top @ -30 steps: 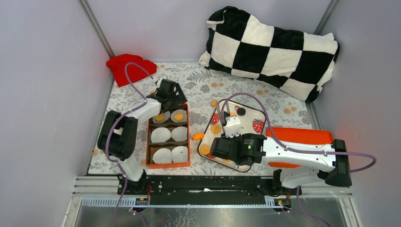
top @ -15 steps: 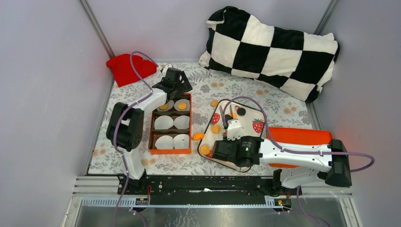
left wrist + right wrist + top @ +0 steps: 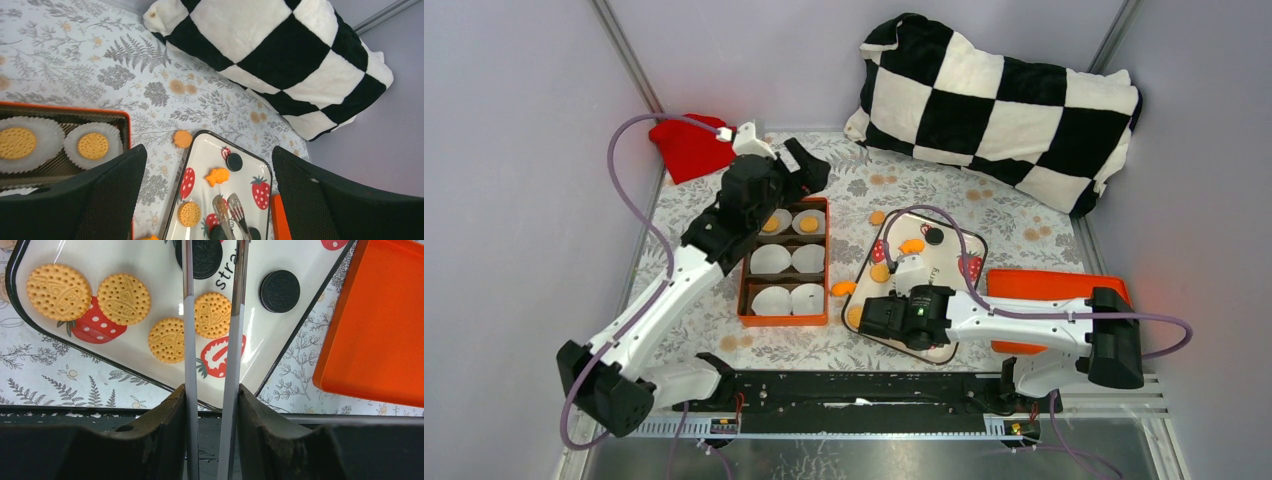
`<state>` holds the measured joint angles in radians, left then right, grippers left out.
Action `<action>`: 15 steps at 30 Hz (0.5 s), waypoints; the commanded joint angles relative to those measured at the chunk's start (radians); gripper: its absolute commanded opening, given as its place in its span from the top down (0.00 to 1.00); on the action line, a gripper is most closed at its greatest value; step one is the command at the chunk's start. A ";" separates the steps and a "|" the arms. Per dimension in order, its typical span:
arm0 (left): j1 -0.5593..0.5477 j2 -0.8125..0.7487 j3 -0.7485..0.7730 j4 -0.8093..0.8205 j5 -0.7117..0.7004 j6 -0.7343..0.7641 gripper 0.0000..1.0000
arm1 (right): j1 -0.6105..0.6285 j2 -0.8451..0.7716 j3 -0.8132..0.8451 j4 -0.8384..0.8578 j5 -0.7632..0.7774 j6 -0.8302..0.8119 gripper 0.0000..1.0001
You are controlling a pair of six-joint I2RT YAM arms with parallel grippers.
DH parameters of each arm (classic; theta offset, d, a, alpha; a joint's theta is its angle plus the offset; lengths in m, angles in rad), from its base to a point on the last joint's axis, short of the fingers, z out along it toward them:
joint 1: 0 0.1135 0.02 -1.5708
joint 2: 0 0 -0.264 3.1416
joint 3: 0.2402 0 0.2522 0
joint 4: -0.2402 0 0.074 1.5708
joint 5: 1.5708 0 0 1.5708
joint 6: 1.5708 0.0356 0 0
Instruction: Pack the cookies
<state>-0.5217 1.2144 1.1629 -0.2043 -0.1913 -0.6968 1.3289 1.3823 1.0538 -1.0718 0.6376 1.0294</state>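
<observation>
Golden cookies (image 3: 123,299) and black ones (image 3: 280,291) lie on the strawberry-print tray (image 3: 150,255). My right gripper (image 3: 211,392) is shut on metal tongs (image 3: 187,340), whose two arms run over the tray with one golden cookie (image 3: 212,315) showing between them. The tong tips (image 3: 227,207) hold no cookie. My left gripper (image 3: 210,200) hangs open and empty, high above the far end of the orange box (image 3: 784,320). Two paper cups there hold golden cookies (image 3: 92,146). Loose orange cookies (image 3: 844,288) lie on the cloth.
A black-and-white checkered pillow (image 3: 1004,95) fills the back right, and a red cloth (image 3: 686,140) lies at the back left. An orange lid (image 3: 1054,288) rests right of the tray. Grey walls close in both sides.
My left arm has lifted off the box's far end and stretched up and back. My right gripper has come down a little with the tongs.
</observation>
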 commanded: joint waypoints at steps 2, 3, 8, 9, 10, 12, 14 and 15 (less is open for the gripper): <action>0.000 -0.080 -0.062 -0.105 -0.036 0.038 0.01 | -0.025 0.001 0.053 -0.041 0.065 0.038 0.68; 0.001 -0.091 -0.068 -0.113 -0.043 0.037 0.01 | -0.027 -0.008 0.050 -0.039 0.069 0.040 0.68; 0.000 -0.129 -0.107 -0.124 -0.048 0.037 0.01 | -0.069 -0.041 0.016 -0.010 0.082 0.038 0.54; 0.000 -0.132 -0.109 -0.126 -0.051 0.039 0.01 | -0.082 -0.044 0.012 -0.002 0.083 0.029 0.54; 0.000 -0.134 -0.108 -0.133 -0.053 0.040 0.01 | -0.094 -0.045 0.008 0.006 0.081 0.018 0.54; 0.000 -0.136 -0.103 -0.139 -0.058 0.043 0.01 | -0.114 -0.044 0.005 0.034 0.076 -0.010 0.54; 0.000 -0.142 -0.096 -0.145 -0.062 0.044 0.01 | -0.123 -0.042 0.006 0.054 0.066 -0.042 0.53; 0.000 -0.146 -0.093 -0.151 -0.063 0.044 0.01 | -0.125 -0.041 0.010 0.058 0.057 -0.053 0.55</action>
<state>-0.5213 1.0912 1.0626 -0.3279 -0.2260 -0.6777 1.2209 1.3663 1.0588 -1.0489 0.6464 1.0161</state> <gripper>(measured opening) 0.987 0.470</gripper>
